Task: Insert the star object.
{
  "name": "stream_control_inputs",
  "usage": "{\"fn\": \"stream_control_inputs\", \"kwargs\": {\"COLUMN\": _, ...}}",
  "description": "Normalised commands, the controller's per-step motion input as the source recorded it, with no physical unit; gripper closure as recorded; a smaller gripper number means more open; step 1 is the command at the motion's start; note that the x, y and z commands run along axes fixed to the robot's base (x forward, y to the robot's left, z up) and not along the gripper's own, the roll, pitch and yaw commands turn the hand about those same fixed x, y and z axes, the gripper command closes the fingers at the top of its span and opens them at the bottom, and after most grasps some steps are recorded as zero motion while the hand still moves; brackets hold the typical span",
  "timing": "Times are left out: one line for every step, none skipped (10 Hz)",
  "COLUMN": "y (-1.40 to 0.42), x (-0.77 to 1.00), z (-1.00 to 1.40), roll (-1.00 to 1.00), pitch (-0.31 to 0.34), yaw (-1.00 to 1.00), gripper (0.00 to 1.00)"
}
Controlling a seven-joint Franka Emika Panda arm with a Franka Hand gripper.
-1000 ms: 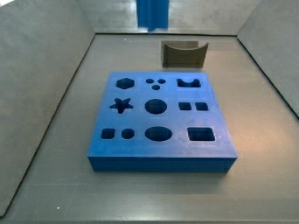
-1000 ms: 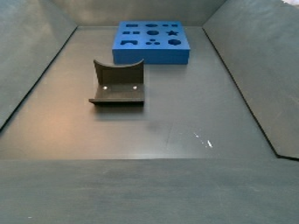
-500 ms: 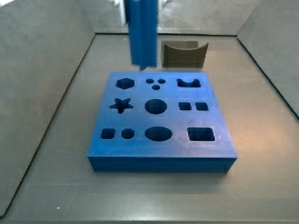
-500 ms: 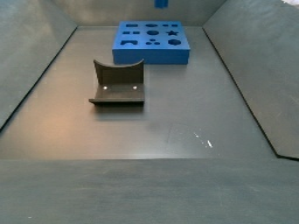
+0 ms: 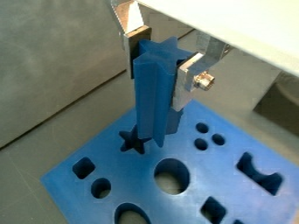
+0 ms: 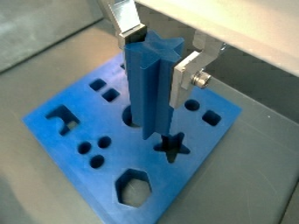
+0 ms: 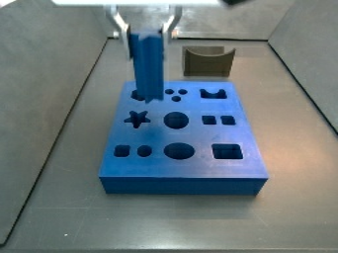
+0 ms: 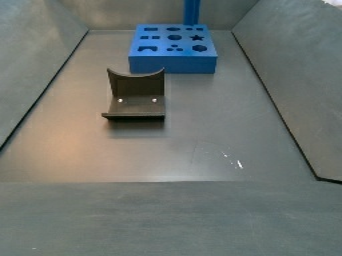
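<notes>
The star object (image 7: 145,67) is a tall blue fluted peg held upright, and it also shows in both wrist views (image 5: 155,96) (image 6: 149,87). My gripper (image 7: 145,22) is shut on its top end, with silver fingers (image 5: 187,77) (image 6: 184,73) on both sides. The peg's lower end hangs over the back left part of the blue block (image 7: 199,163), close to the star-shaped hole (image 7: 136,120) (image 5: 135,143) (image 6: 174,147) and not in it. In a side view only the peg (image 8: 191,10) shows above the block (image 8: 174,62); the gripper is out of frame there.
The block has several other shaped holes, with a large round one (image 7: 176,121) beside the star hole. A dark grey-brown curved block (image 7: 208,59) (image 8: 135,95) stands on the floor away from the blue block. Grey walls enclose the floor.
My gripper has come down with the peg from the top of the side view. The peg's lower end moved from behind the block to over its back left part.
</notes>
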Motion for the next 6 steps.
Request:
{"fn": "stream_control_inputs", "kwargs": {"y": 0.00, "x": -0.16, "z": -0.79, "roll": -0.06, "pitch": 0.003, "yaw": 0.00, "gripper": 1.00}}
{"fn": "stream_control_inputs", "kwargs": {"y": 0.00, "x": -0.11, "z": -0.73, "roll": -0.01, "pitch": 0.000, "yaw": 0.00, "gripper": 1.00}}
{"fn": "stream_control_inputs", "kwargs": {"y": 0.00, "x": -0.03, "z": -0.47, "roll": 0.00, "pitch": 0.000, "yaw": 0.00, "gripper": 1.00}}
{"fn": "stream_control_inputs", "kwargs": {"y": -0.02, "x": 0.00, "z": -0.30, "roll": 0.07, "pitch": 0.021, "yaw": 0.00, "gripper": 1.00}}
{"fn": "stream_control_inputs", "kwargs": {"y": -0.07, "x": 0.00, "z": -0.31, "roll": 0.14, "pitch": 0.039, "yaw": 0.00, "gripper": 1.00}}
{"fn": "stream_control_inputs", "kwargs": {"y": -0.14, "x": 0.00, "z": -0.50, "roll": 0.13, "pitch": 0.011, "yaw": 0.00, "gripper": 1.00}}
